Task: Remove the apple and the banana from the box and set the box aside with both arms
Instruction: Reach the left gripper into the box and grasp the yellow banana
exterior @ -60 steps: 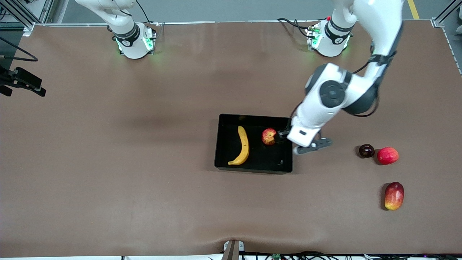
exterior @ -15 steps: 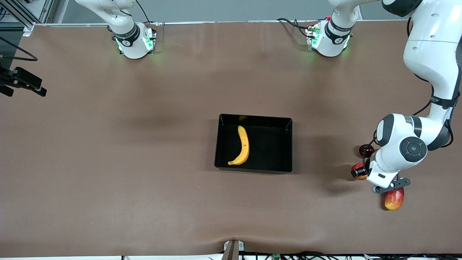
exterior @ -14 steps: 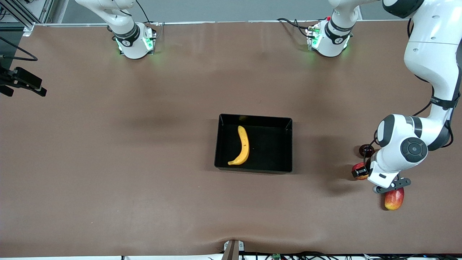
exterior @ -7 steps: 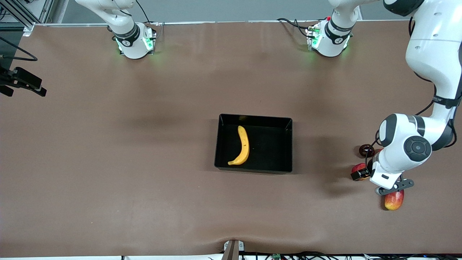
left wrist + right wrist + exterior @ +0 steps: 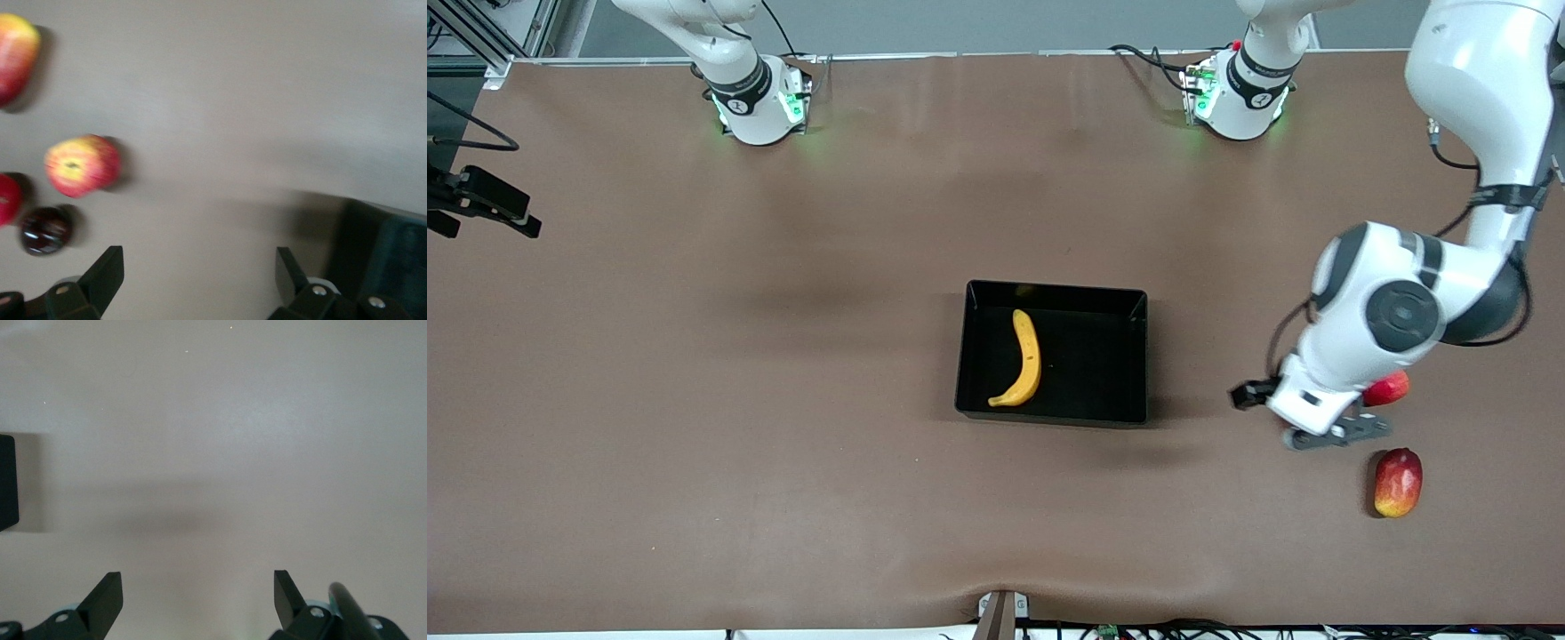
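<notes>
Two fruits lie apart: the curved yellow banana (image 5: 1025, 359) rests in the glossy black tray (image 5: 1136, 307) at mid-table, while the small streaked apple (image 5: 83, 165) — red with a yellow patch — sits on the brown table (image 5: 783, 400) toward the left arm's end, near a dark round fruit (image 5: 45, 230). The left gripper (image 5: 198, 283) hangs over the table, fingers spread and empty. The right gripper (image 5: 198, 599) waits, fingers also spread.

Banana (image 5: 1024, 360) in box (image 5: 1051, 297)
</notes>
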### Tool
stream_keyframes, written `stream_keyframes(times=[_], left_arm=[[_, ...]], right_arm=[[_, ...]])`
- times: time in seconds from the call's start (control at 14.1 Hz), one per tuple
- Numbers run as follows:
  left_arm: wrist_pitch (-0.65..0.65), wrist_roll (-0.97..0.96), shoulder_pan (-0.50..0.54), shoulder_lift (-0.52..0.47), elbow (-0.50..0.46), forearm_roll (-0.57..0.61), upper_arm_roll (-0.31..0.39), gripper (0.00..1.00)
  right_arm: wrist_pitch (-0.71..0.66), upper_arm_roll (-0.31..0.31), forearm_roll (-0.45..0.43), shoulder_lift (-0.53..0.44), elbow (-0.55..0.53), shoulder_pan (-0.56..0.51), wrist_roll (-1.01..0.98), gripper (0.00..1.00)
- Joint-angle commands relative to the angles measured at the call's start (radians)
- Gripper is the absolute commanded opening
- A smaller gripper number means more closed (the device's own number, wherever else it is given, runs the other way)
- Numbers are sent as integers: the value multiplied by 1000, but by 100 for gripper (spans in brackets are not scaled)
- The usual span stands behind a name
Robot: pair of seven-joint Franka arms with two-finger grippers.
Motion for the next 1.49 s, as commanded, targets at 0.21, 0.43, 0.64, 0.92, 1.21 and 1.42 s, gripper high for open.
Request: stream_keyframes(times=[0.21, 0.43, 0.64, 0.92, 1.21, 1.42], left_arm=[[-6, -168, -215, 103, 83, 15, -65, 100], [14, -179, -369, 212, 186, 43, -22, 100], [29, -240, -588, 262, 246, 35, 163, 100], [151, -323, -670, 344, 243, 41, 209, 100], [201, -372, -694, 394, 241, 44, 220, 50], [221, -377, -711, 390, 240, 52, 225, 0]], right_arm=[[-7, 12, 20, 11, 20, -24, -4, 100], [-7, 12, 20, 13, 22, -24, -4, 100], [-6, 12, 19, 14, 22, -26, -6, 100], [-9, 12, 19, 27, 26, -24, -7, 100], [-9, 12, 19, 41, 26, -23, -7, 100], [-7, 12, 19, 51, 26, -24, -9, 100]])
